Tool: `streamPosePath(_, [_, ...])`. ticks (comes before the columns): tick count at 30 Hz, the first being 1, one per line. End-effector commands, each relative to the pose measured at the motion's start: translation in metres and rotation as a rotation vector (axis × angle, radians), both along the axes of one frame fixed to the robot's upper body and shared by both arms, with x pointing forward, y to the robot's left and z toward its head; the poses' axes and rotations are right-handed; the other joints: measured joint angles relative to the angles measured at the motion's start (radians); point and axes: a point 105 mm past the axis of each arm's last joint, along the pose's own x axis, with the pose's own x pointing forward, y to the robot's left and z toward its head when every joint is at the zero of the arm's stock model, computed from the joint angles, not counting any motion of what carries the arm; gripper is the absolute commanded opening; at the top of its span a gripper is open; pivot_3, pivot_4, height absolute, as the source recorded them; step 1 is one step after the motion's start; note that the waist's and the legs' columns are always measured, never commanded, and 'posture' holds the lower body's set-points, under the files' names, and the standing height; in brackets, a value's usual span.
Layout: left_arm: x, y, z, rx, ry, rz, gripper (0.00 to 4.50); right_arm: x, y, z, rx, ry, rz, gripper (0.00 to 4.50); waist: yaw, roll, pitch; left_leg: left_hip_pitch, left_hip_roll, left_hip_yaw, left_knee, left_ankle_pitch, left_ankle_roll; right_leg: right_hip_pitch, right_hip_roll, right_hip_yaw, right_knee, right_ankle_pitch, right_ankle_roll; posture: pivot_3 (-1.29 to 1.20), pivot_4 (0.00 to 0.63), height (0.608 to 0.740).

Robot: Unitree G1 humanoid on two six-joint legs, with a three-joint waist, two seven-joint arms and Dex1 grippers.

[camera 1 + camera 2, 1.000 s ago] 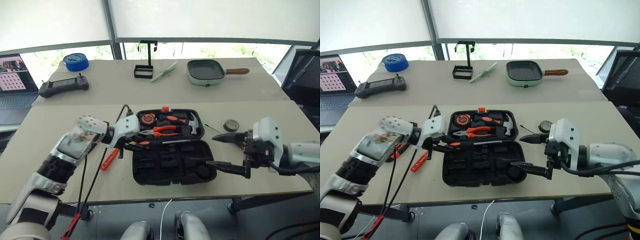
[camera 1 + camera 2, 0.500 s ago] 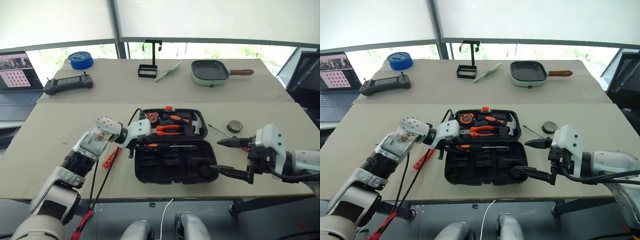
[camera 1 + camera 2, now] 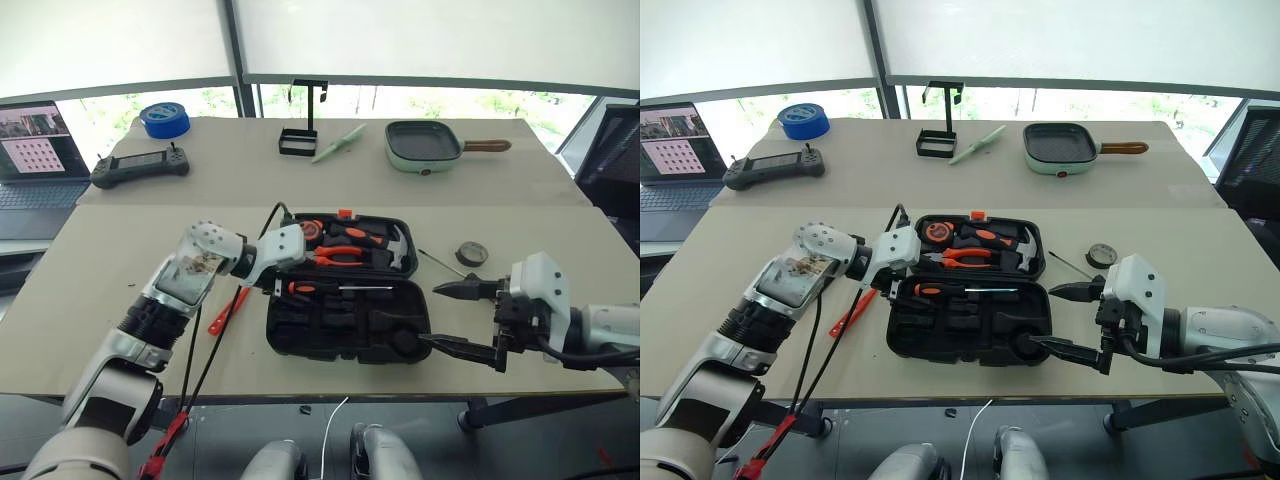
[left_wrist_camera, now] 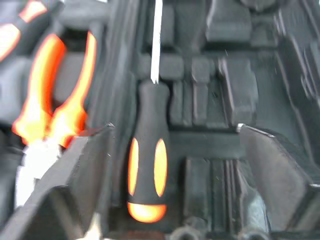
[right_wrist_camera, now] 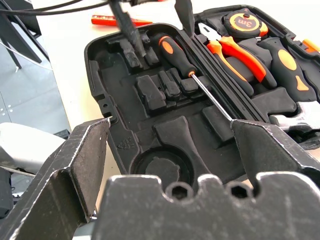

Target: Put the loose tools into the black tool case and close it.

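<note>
One screwdriver [image 3: 940, 290] lies in the open tool case [image 3: 970, 330] at table centre, released between the spread fingers of the left gripper [image 4: 170, 165]. Pliers [image 3: 958, 262] occupy the case's 12 o'clock half. Right gripper [image 3: 1065, 320] hangs spread at the case's 3 o'clock edge.

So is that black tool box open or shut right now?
Open. The black tool case lies spread flat, both halves up, with pliers and a screwdriver visible inside.

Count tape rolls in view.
2. A large blue tape roll sits at the far table's left end. A small dark tape roll lies on the near table, right of the open black tool case. The arms may hide others.
</note>
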Motion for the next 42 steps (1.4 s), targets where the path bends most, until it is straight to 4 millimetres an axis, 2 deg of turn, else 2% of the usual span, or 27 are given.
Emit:
streamPosePath(1, [0.003, -0.006, 0.006, 0.002, -0.054, -0.024, 2.53, 0.000, 0.002, 0.011, -0.001, -0.070, 0.017, 4.50, 0.000, 0.000, 0.000, 0.000, 0.000, 0.000, 0.000, 0.000, 0.000, 0.000, 0.000, 0.000, 0.000, 0.000, 0.000, 0.00, 0.150, 0.740])
streamPosePath(6, [0.013, -0.013, -0.003, 0.017, -0.067, -0.002, 0.55, 0.000, 0.001, 0.010, -0.004, -0.072, 0.012, 4.50, 0.001, 0.000, 0.000, 0.000, 0.000, 0.000, 0.000, 0.000, 0.000, 0.000, 0.000, 0.000, 0.000, 0.000, 0.000, 0.00, 0.150, 0.740])
streamPosePath(8, [0.016, -0.016, -0.003, 0.007, -0.070, 0.008, 0.13, 0.000, 0.001, 0.009, -0.004, -0.072, 0.010, 4.50, 0.003, 0.000, 0.000, 0.000, 0.000, 0.000, 0.000, 0.000, 0.000, 0.000, 0.000, 0.000, 0.000, 0.000, 0.000, 0.00, 0.150, 0.740])
streamPosePath(13, [0.015, -0.024, -0.009, 0.033, -0.067, -0.017, 0.13, -0.002, 0.001, 0.009, -0.004, -0.068, 0.006, 4.50, 0.004, 0.000, 0.000, 0.000, 0.000, 0.000, 0.001, 0.000, 0.000, 0.000, 0.000, 0.000, 0.000, 0.000, 0.000, 0.00, 0.150, 0.740])
streamPosePath(18, [0.007, -0.019, -0.035, 0.143, -0.077, -0.085, 0.13, -0.001, 0.000, 0.007, -0.001, -0.066, -0.004, 4.50, 0.006, 0.000, 0.000, 0.000, 0.000, 0.000, 0.001, 0.000, 0.000, 0.001, 0.000, 0.000, 0.000, 0.000, 0.000, 0.00, 0.150, 0.740])
streamPosePath(24, [0.020, -0.014, -0.047, 0.188, -0.122, -0.033, 0.13, 0.000, -0.001, 0.004, 0.000, -0.063, -0.021, 4.50, 0.013, -0.001, -0.002, 0.001, 0.000, 0.000, 0.001, 0.000, 0.000, 0.002, 0.000, 0.000, 0.000, 0.000, 0.000, 0.00, 0.150, 0.740])
streamPosePath(29, [0.020, -0.022, -0.033, 0.102, -0.131, -0.041, 0.13, 0.002, -0.006, 0.000, 0.003, -0.058, -0.070, 4.50, 0.017, -0.001, -0.003, 0.002, 0.000, 0.000, 0.002, 0.000, 0.002, 0.003, -0.001, 0.001, 0.000, 0.001, 0.001, 0.00, 0.150, 0.740])
streamPosePath(33, [0.011, -0.027, 0.008, -0.119, -0.018, -0.019, 0.13, 0.005, -0.027, -0.007, 0.000, -0.053, -0.192, 4.50, 0.016, -0.001, -0.003, 0.001, 0.000, 0.000, 0.003, 0.000, 0.002, 0.002, 0.000, 0.001, 0.001, 0.001, 0.001, 0.00, 0.150, 0.740])
streamPosePath(36, [-0.003, -0.017, 0.042, -0.285, 0.110, -0.017, 0.86, 0.009, -0.059, -0.013, -0.006, -0.057, -0.364, 4.50, 0.014, -0.001, -0.003, -0.001, 0.000, 0.000, 0.003, 0.000, 0.002, 0.000, 0.000, 0.001, 0.001, 0.001, 0.001, 0.00, 0.150, 0.740])
streamPosePath(38, [-0.021, -0.004, 0.067, -0.379, 0.189, -0.053, 1.57, 0.004, -0.084, -0.020, 0.000, -0.033, -0.486, 4.50, 0.010, -0.001, -0.003, -0.002, 0.000, 0.000, 0.002, 0.000, 0.002, -0.001, 0.000, 0.000, 0.001, 0.001, 0.001, 0.00, 0.150, 0.740])
streamPosePath(40, [-0.038, 0.008, 0.087, -0.422, 0.255, -0.074, 2.31, -0.006, -0.107, -0.028, -0.021, -0.002, -0.568, 4.50, 0.006, 0.000, -0.003, -0.002, 0.000, 0.000, 0.002, 0.000, 0.002, -0.001, 0.001, 0.000, 0.001, 0.001, 0.001, 0.00, 0.150, 0.740])
streamPosePath(42, [-0.055, 0.017, 0.097, -0.411, 0.293, -0.108, 2.96, -0.013, -0.124, -0.033, -0.053, 0.019, -0.616, 4.50, 0.002, 0.000, -0.003, -0.001, 0.000, 0.000, 0.002, -0.001, 0.002, -0.001, 0.000, 0.000, 0.001, 0.001, 0.001, 0.00, 0.150, 0.740])
